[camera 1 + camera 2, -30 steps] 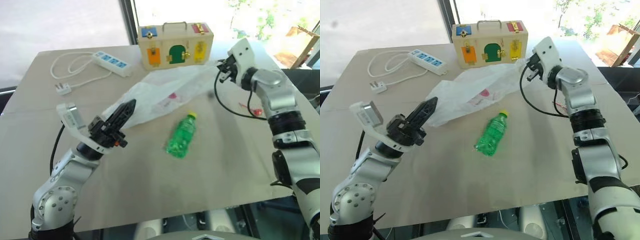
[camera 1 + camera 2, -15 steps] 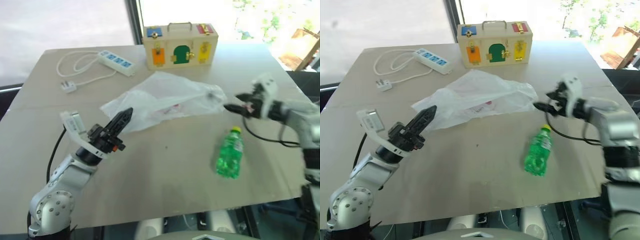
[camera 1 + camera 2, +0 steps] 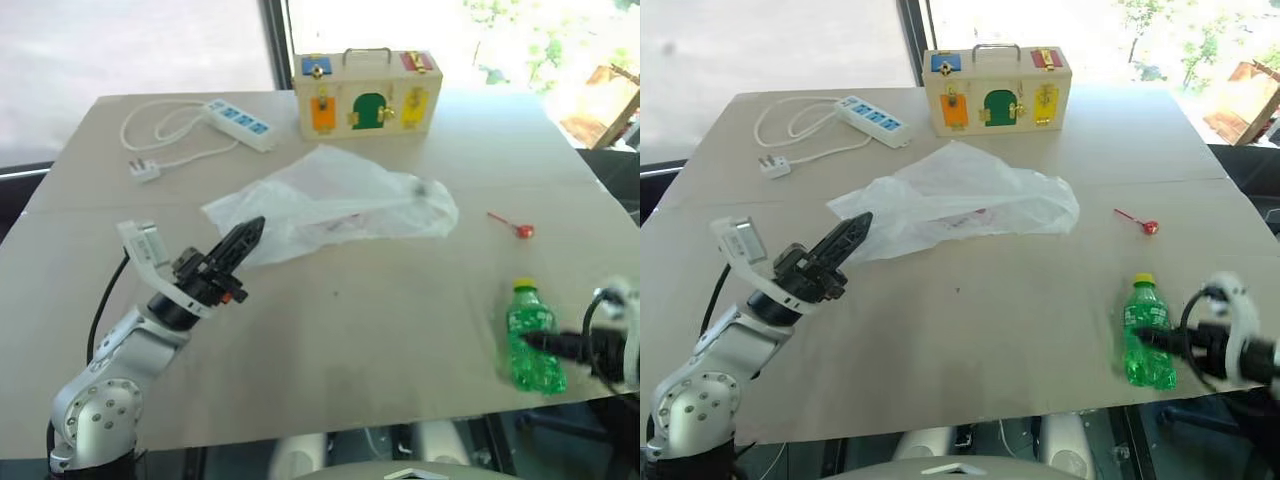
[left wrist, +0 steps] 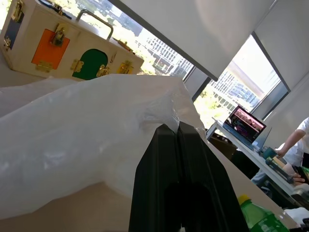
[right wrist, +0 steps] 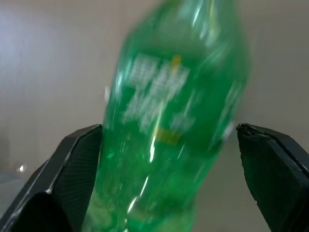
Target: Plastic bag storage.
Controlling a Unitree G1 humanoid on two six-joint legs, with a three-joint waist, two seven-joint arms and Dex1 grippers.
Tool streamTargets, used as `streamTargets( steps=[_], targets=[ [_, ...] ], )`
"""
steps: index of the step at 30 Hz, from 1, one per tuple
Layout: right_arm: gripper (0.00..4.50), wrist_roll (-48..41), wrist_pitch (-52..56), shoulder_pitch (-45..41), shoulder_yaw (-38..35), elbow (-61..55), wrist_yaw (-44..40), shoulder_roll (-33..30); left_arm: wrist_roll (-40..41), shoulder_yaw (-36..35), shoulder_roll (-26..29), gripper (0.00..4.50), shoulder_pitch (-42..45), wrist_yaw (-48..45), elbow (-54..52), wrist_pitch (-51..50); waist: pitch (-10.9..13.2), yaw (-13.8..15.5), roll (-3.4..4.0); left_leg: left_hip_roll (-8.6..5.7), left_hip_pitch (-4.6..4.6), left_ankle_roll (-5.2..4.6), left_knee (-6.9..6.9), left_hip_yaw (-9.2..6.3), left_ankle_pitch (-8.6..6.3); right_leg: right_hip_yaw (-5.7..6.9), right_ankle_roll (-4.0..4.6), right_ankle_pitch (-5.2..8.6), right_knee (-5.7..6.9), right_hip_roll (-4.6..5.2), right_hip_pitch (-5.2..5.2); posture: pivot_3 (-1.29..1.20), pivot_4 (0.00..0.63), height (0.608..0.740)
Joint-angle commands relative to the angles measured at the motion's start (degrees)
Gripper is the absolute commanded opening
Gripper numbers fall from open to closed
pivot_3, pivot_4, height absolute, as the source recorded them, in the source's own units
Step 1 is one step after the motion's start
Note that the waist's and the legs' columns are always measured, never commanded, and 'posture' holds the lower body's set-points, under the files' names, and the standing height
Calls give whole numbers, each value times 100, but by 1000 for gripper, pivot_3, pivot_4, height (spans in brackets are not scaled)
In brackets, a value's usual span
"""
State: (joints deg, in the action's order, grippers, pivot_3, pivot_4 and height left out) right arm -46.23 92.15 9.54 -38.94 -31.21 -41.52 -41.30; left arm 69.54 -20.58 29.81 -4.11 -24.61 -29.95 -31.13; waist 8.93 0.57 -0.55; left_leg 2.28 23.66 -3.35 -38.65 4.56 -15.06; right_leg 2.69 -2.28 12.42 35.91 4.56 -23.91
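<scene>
**Bag flat mid-desk, bottle now at right front edge**

Plastic bag (image 3: pixel 955 200) lies crumpled on the desk (image 3: pixel 970 330), roughly centre, a bit toward the far edge. Long axis runs left-right across the desk; narrow end points at the left gripper (image 3: pixel 845 240), bulkier end toward the right edge. Reddish print patch faintly visible through the film.

Left gripper: fingers pressed together, tip just at the bag's narrow end; can't tell if any film is pinched. Right gripper (image 5: pixel 169 159): fingers spread wide with the green bottle (image 3: pixel 1146 333) between them, near the right front corner; contact unclear.

Desk: plain light-beige board. Far edge: wooden latch box (image 3: pixel 996 88) with coloured doors. Far left corner: white power strip (image 3: pixel 872 120) with coiled cable. Small red item (image 3: pixel 1137 222) near the right edge. Big windows behind; left wrist view shows a laptop (image 4: pixel 246 125) and a person's arm (image 4: pixel 295 140) at another table.

Versus a second ago: bottle went from centre, beside the bag, to the right front; right arm pulled back from the far side.
</scene>
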Motion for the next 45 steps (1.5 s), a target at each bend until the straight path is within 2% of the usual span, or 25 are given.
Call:
streamTargets(
  steps=[1,5,11,12,13,14,15,20,23,28,32,35,40,43,45],
  targets=[
    [4437,78,26,167,-150,-402,394,112,-50,12,50,0,98,-152,-14,-14,-5,-11,-10,0,-7,0,-2,3,0,-6,-1,0,0,-3,3,0,150,740],
    [4437,-17,10,68,-89,-688,681,472,-93,75,9,0,173,-193,34,-62,-22,8,-40,9,-13,1,-8,-8,0,-3,-21,11,1,-5,11,0,150,740],
    [4437,456,-667,-343,281,-696,1370,888,-58,34,20,0,217,-258,92,-132,-27,-14,-49,10,-10,1,-8,-7,-1,-5,0,-1,0,-4,9,0,150,740],
    [3924,524,-840,-345,348,-670,1372,831,-32,19,17,0,211,-258,81,-143,-26,-11,-48,9,-10,1,-8,-7,-1,-5,0,-1,0,-2,9,0,150,740],
    [3708,593,-1035,-273,492,-666,1296,663,-13,4,20,0,196,-267,70,-154,-26,-6,-46,9,-9,1,-8,-7,0,-5,0,-1,0,-2,9,0,150,740],
    [3194,673,-1199,-203,628,-666,1253,514,6,-11,27,0,176,-288,60,-169,-26,-4,-48,7,-7,1,-8,-7,0,-5,0,-1,0,0,7,0,150,740],
    [2941,730,-1343,-164,746,-658,1222,394,43,-28,32,0,156,-310,50,-190,-27,-4,-49,7,-7,1,-8,-8,0,-5,1,-1,0,1,8,0,150,740],
    [2934,339,-1707,-700,1359,-738,720,-38,623,-166,4,0,80,-250,-4,-364,-22,-25,-43,7,-6,0,-8,-4,0,-9,0,-1,0,3,5,0,150,740],
    [2934,120,-1728,-1458,1928,-681,554,-120,778,-131,43,0,27,-286,-54,-454,-15,-41,-33,9,-5,0,-8,-7,0,-7,1,-1,4,-5,-1,0,150,740],
    [2934,85,-1687,-2682,2970,-275,872,571,953,-39,115,0,-114,-395,-304,-614,-12,-46,-35,5,7,1,-5,-16,0,1,3,-1,1,-8,-6,0,150,740],
    [2934,826,-2149,-3436,4292,474,1113,1047,883,115,74,0,-206,-423,-551,-597,-10,9,-36,1,14,6,-4,-16,3,2,3,-1,0,-1,-11,0,150,740],
    [2934,1204,-2574,-3924,4847,1070,1041,1294,832,160,7,0,-190,-356,-630,-499,-7,14,-34,-5,13,16,-7,-8,10,-5,3,-2,2,2,-12,0,150,740],
    [2934,1615,-3224,-4588,4967,2003,1097,1819,768,288,27,0,-296,-513,-767,-502,-7,4,-34,-8,10,18,-8,-9,11,-3,2,-3,5,-3,-12,0,150,740],
    [2934,1701,-3553,-5069,4707,2699,1365,2524,549,504,124,0,-506,-803,-901,-561,-5,-48,-32,-7,13,25,-7,-6,15,-4,-1,-5,6,-10,-15,0,150,740],
    [2934,1477,-3637,-5371,4133,3406,1893,3353,470,639,170,0,-591,-974,-944,-584,-4,-95,-30,-3,13,26,-6,-6,16,-3,-8,-9,7,-15,-17,0,150,740]
  ],
)
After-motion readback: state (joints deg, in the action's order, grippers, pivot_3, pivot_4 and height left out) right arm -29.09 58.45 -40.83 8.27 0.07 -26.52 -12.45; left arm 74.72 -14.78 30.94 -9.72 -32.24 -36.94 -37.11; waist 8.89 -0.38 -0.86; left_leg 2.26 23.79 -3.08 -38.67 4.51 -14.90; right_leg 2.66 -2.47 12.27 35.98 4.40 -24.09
